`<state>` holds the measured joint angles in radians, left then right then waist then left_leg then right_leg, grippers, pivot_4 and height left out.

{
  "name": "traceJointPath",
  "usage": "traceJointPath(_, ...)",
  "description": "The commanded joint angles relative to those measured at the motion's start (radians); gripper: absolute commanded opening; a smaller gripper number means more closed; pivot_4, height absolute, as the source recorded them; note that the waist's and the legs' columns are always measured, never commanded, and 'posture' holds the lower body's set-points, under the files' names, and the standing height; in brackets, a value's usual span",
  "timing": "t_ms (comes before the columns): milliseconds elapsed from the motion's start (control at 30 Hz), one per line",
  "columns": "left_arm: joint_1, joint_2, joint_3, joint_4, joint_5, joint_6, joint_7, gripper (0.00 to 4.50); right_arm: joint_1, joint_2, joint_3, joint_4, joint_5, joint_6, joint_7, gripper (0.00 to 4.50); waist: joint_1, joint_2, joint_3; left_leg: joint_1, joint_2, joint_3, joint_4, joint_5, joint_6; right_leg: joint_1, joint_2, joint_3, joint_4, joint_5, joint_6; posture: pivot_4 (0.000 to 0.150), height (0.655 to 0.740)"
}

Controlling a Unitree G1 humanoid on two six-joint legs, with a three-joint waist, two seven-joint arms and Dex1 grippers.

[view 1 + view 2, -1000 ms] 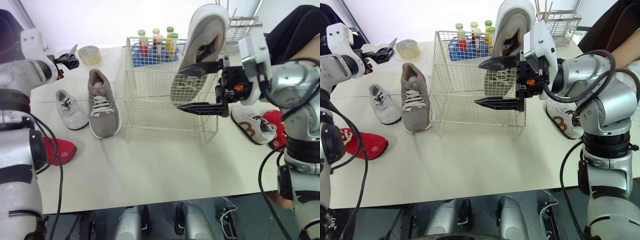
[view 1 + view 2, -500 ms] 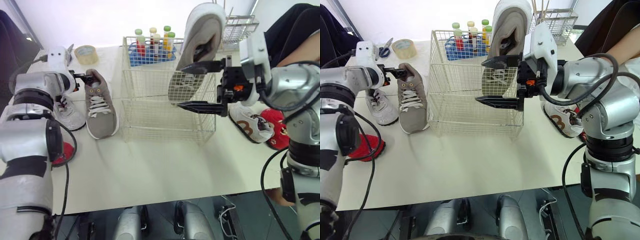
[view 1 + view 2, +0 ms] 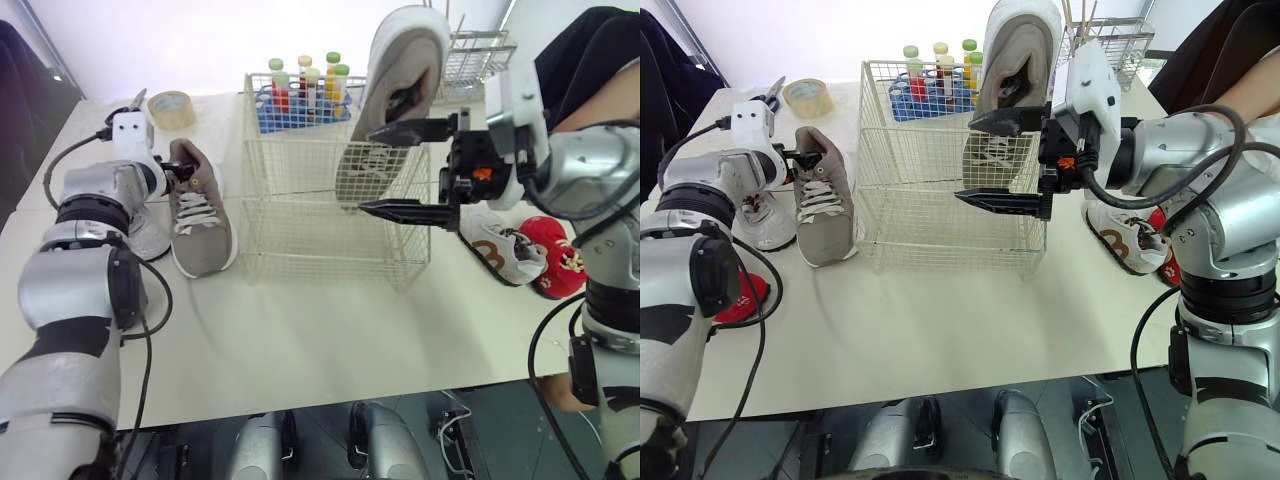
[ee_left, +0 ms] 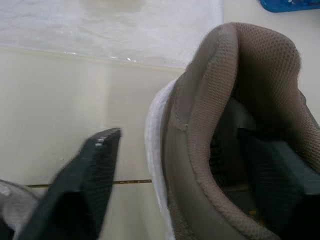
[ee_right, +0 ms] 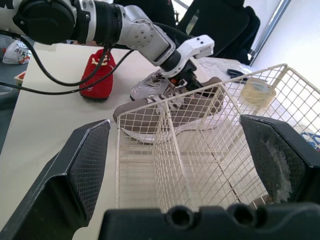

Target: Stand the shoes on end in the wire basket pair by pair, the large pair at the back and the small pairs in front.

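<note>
One large taupe shoe (image 3: 405, 70) stands toe-down in the back right of the white wire basket (image 3: 330, 245). My right gripper (image 3: 400, 170) hangs open in front of that shoe, fingers wide apart and holding nothing. Its mate (image 3: 202, 215) lies flat on the table left of the basket. My left gripper (image 3: 180, 166) is open at this shoe's heel (image 4: 200, 125); one finger (image 4: 95, 165) is outside the heel wall and the other sits inside the shoe. A small grey shoe (image 3: 765, 222) and a red shoe (image 3: 740, 295) lie further left.
A small white and brown shoe (image 3: 505, 250) and a red shoe (image 3: 552, 265) lie right of the basket. Behind it stand a blue tube rack (image 3: 300, 105), a tape roll (image 3: 172, 107) and a small wire rack (image 3: 478, 60). A person (image 3: 590, 60) is at the back right.
My left gripper came in from near the tape roll to the heel of the taupe shoe on the table. The right gripper stayed open by the basket.
</note>
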<state>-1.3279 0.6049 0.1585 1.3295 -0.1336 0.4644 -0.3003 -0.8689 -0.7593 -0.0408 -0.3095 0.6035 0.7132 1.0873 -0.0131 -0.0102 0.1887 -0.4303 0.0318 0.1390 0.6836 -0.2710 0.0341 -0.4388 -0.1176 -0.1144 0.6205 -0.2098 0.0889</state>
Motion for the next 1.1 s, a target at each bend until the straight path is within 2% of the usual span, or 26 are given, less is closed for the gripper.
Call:
traceJointPath(33, 0.029, 0.010, 0.028, 0.014, 0.018, 0.006, 0.029, 1.74, -0.009, -0.017, -0.013, -0.028, 0.003, -0.019, -0.011, 4.50, -0.005, 0.000, 0.000, 0.000, 0.000, 0.000, 0.000, 0.000, 0.000, 0.000, 0.000, 0.000, 0.000, 0.000, 0.000, 0.150, 0.7400)
traceJointPath(167, 0.050, 0.009, 0.050, 0.014, 0.020, 0.014, 0.035, 0.03, -0.009, -0.023, -0.012, -0.028, 0.000, -0.021, -0.016, 4.50, -0.004, 0.000, 0.000, 0.002, 0.000, 0.001, 0.000, 0.000, 0.000, -0.001, 0.000, 0.000, 0.006, 0.000, 0.000, 0.150, 0.7400)
traceJointPath(433, -0.006, 0.045, 0.174, -0.022, -0.052, -0.066, 0.066, 0.03, -0.009, -0.042, -0.012, -0.020, -0.008, -0.028, -0.010, 4.50, -0.004, 0.000, 0.000, 0.002, 0.001, 0.002, 0.000, 0.000, 0.000, -0.001, -0.001, 0.001, 0.007, 0.000, 0.000, 0.150, 0.7400)
traceJointPath(633, -0.108, 0.076, 0.256, -0.136, -0.106, -0.300, 0.133, 0.03, -0.025, -0.031, -0.019, -0.004, 0.017, -0.014, -0.016, 4.50, 0.001, -0.009, 0.005, 0.000, 0.001, 0.001, 0.001, 0.000, 0.000, -0.003, -0.001, 0.001, 0.008, 0.000, 0.000, 0.150, 0.7400)
traceJointPath(900, -0.185, 0.008, 0.327, -0.466, -0.227, -0.405, 0.142, 0.03, -0.047, -0.037, -0.006, 0.019, 0.036, 0.001, 0.009, 4.50, 0.004, -0.011, 0.006, -0.005, 0.000, 0.000, 0.003, -0.001, 0.001, -0.005, -0.002, 0.001, 0.006, 0.000, 0.000, 0.150, 0.7400)
traceJointPath(1100, -0.226, -0.068, 0.301, -0.687, -0.265, -0.509, 0.136, 0.03, -0.035, -0.044, -0.017, 0.001, 0.070, 0.036, 0.006, 4.50, 0.002, -0.011, 0.006, -0.005, 0.000, 0.000, 0.003, 0.000, 0.001, -0.005, -0.002, 0.000, 0.007, 0.000, 0.000, 0.150, 0.7400)
